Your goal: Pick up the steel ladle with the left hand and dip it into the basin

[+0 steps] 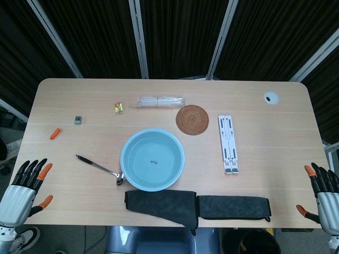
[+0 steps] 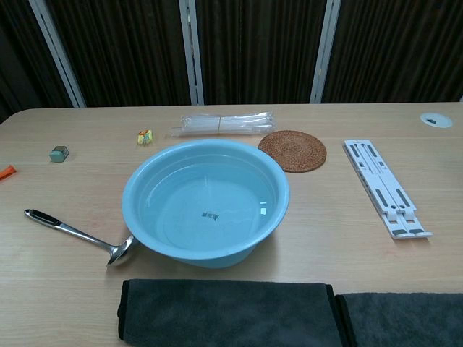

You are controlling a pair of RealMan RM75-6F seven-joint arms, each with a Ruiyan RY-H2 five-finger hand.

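Wood-grain counter [image 1: 254, 106] seen from above and from chest height, with dark curtains behind it. A light blue basin [image 1: 152, 159] sits near the middle, holding clear water. A steel ladle [image 1: 99, 169] lies flat on the counter to the left of the basin, its bowl end just beside the basin's near left rim and its dark-tipped handle pointing away to the far left. Nothing is holding it.

The left robot hand [image 1: 25, 185] hangs at the near left corner, its fingers over the counter, well apart from the ladle. Its orange-tipped fingers are spread and empty. The right robot hand [image 1: 320, 193] shows at the near right corner, also spread and empty, partly cut off by the picture edge. Neither hand shows in the chest view.

Along the near edge lie two dark grey cloths [image 1: 161, 205], side by side, the left one just in front of the basin. Beyond the basin are a round woven mat [image 1: 192, 119] and a bundle of clear plastic straws [image 1: 160, 101]. A white folding stand [image 1: 228, 144] lies to the right of the basin. On the far left are a small yellow packet [image 1: 118, 108], a small grey-green block [image 1: 78, 120] and a small orange piece [image 1: 54, 133]. A round grey cable port [image 1: 271, 97] sits in the far right corner.
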